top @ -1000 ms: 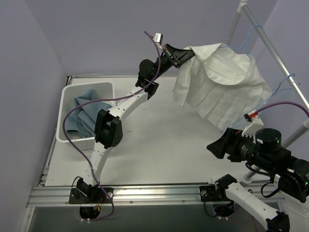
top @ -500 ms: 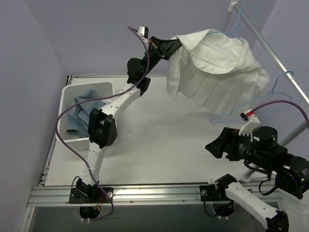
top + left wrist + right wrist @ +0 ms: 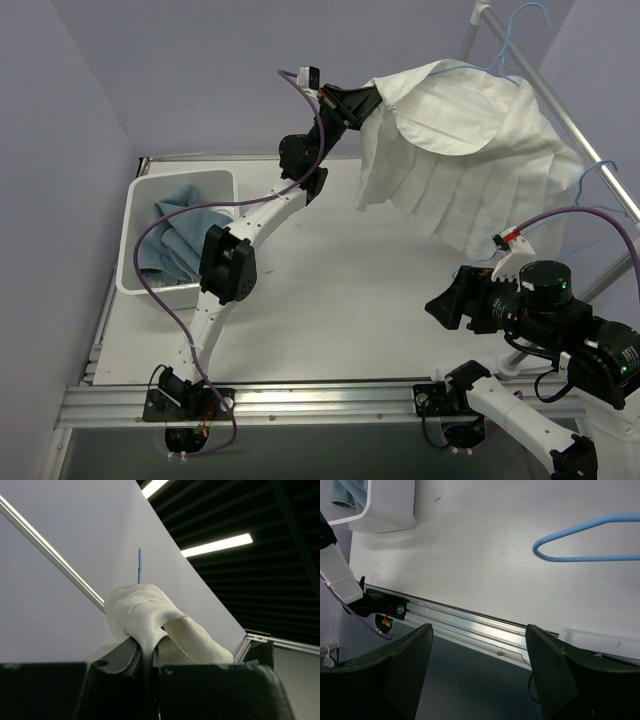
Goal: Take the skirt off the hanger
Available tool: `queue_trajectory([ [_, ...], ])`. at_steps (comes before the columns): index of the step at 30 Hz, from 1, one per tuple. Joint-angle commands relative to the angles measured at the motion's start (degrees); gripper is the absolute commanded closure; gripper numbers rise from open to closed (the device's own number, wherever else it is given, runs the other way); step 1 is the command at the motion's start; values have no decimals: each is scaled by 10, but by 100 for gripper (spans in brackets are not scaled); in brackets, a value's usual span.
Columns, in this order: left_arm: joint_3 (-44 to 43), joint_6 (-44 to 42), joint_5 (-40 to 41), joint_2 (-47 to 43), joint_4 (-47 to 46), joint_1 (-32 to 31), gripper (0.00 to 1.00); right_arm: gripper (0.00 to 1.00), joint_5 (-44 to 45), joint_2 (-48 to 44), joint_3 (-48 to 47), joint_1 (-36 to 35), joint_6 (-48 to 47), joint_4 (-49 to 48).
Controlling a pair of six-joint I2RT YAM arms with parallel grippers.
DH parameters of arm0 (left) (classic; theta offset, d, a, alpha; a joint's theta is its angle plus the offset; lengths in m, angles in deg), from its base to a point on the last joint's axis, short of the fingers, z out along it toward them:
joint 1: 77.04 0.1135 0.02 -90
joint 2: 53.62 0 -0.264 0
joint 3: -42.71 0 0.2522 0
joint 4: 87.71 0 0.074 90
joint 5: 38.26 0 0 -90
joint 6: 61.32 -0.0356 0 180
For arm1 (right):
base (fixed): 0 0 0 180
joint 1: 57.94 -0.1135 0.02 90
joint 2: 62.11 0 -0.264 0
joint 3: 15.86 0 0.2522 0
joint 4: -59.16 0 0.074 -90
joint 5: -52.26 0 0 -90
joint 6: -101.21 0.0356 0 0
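Note:
The white pleated skirt hangs high at the back right, draped over a thin blue hanger whose hook is clear of the rack's rail. My left gripper is raised to the skirt's left top corner and is shut on the waistband. In the left wrist view a bunched fold of skirt is pinched in the left gripper, with a blue hanger tip behind it. My right gripper hovers low at the front right, open and with nothing between its fingers.
A white bin holding blue cloth stands at the left. The metal rack rail slants along the right side. A second blue hanger hangs there, and a blue hanger end shows over the table. An aluminium rail runs along the near edge.
The left gripper carried the skirt's corner up and left, then a little back right. The skirt and hanger swung with it. The right gripper stayed nearly still.

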Motion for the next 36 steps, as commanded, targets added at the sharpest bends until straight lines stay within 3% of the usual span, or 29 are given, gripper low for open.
queue_trajectory([
  [1, 17, 48, 61, -24, -103, 22, 98, 30, 5, 12, -2, 4, -19, 8],
  [11, 142, 41, 24, -93, -126, 53, 98, 29, -9, 29, -1, 4, -32, -13],
  [23, 303, -15, -50, -233, -68, 111, 98, 29, -33, 77, -16, 4, -54, -61],
  [26, 340, -51, -89, -270, -12, 120, 98, 27, -47, 96, -25, 4, -53, -81],
  [28, 370, -123, -120, -327, 73, 126, 98, 25, -49, 115, -49, 4, -46, -94],
  [32, 398, -260, -158, -423, 262, 137, 98, 0, -30, 110, -69, 4, 8, -149],
  [36, 406, -413, -157, -502, 455, 138, 98, 0, -39, 66, -9, 4, 86, -245],
])
